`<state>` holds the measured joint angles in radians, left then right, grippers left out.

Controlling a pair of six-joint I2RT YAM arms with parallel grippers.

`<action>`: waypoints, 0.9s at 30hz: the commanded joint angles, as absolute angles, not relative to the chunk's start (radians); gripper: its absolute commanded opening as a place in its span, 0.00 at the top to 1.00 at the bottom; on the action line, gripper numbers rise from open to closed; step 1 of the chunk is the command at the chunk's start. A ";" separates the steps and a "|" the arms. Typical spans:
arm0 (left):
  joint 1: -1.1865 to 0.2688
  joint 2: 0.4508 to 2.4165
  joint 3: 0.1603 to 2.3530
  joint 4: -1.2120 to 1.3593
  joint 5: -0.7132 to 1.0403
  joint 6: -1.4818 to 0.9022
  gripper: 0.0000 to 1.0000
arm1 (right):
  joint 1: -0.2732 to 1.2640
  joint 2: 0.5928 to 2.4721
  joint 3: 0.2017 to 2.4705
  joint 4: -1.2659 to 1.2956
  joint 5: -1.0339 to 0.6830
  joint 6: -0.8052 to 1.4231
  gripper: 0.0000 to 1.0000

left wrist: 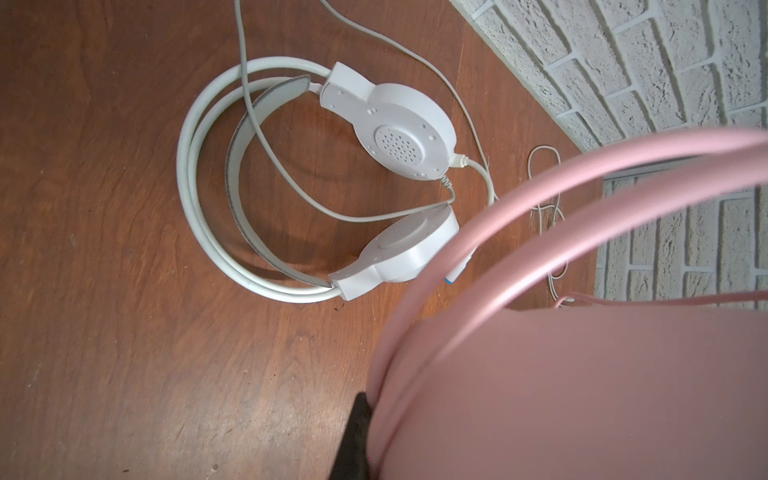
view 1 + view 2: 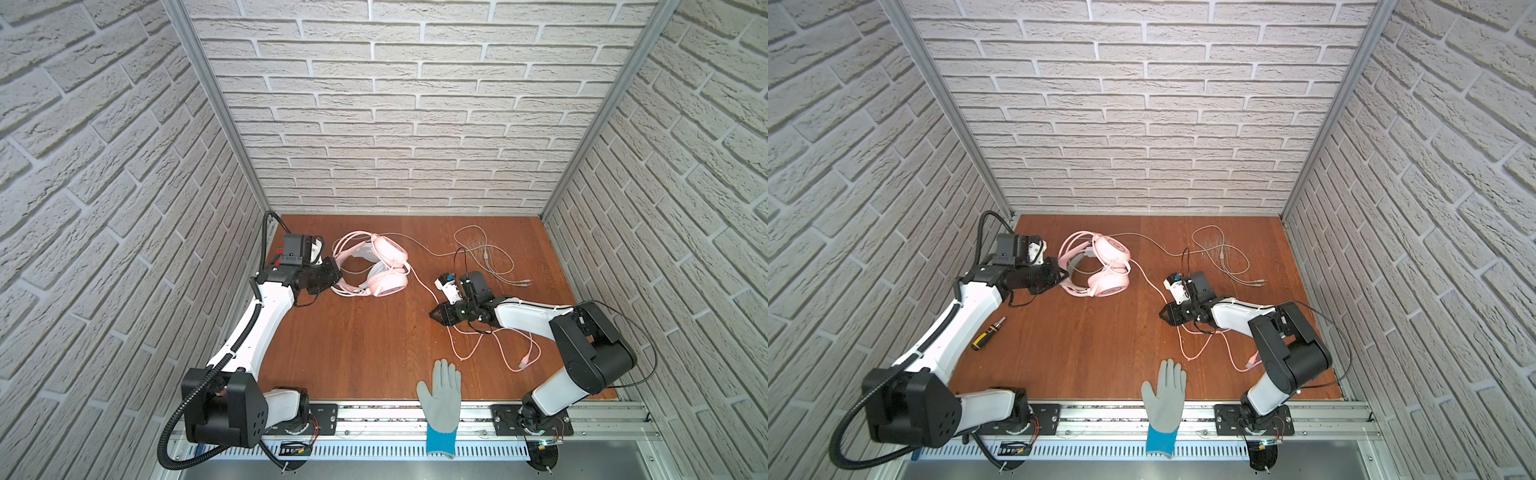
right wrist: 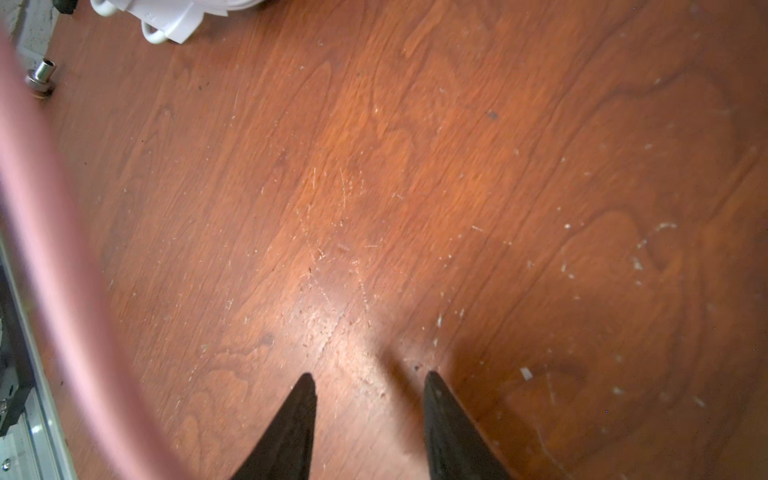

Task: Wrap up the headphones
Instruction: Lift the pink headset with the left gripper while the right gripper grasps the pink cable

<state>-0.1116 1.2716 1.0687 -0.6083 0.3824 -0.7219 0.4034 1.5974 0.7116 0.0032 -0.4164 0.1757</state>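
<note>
The pink headphones (image 2: 388, 266) are at the back left of the wooden table (image 2: 353, 345), earcups stacked. My left gripper (image 2: 337, 277) is shut on their headband (image 1: 540, 195); one black finger (image 1: 353, 436) presses against the pink band. The white headphones (image 1: 374, 124) lie flat on the wood beneath; both top views show only a white sliver (image 2: 362, 250) of them. The pink cable (image 2: 451, 336) trails right into loose loops. My right gripper (image 2: 434, 314) hovers low beside that cable, open, with bare wood between its fingertips (image 3: 307, 386). The white cable (image 2: 486, 259) coils at the back right.
A grey glove with a blue cuff (image 2: 442, 401) lies over the table's front edge. In a top view a black and yellow screwdriver (image 2: 988, 332) rests beside the left arm. Brick walls close in the back and both sides.
</note>
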 commanded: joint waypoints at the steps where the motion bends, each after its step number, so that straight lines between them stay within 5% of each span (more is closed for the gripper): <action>1: -0.102 1.273 1.124 -0.567 0.413 -0.710 1.00 | 0.411 1.559 0.695 0.008 -0.407 0.170 0.63; 17: -0.091 1.279 1.122 -0.561 0.346 -0.775 1.00 | 0.414 1.464 0.761 -0.160 -0.423 0.087 0.93; 27: -0.091 1.282 1.154 -0.535 0.281 -0.830 1.00 | 0.449 1.395 0.818 -0.272 -0.483 0.027 0.94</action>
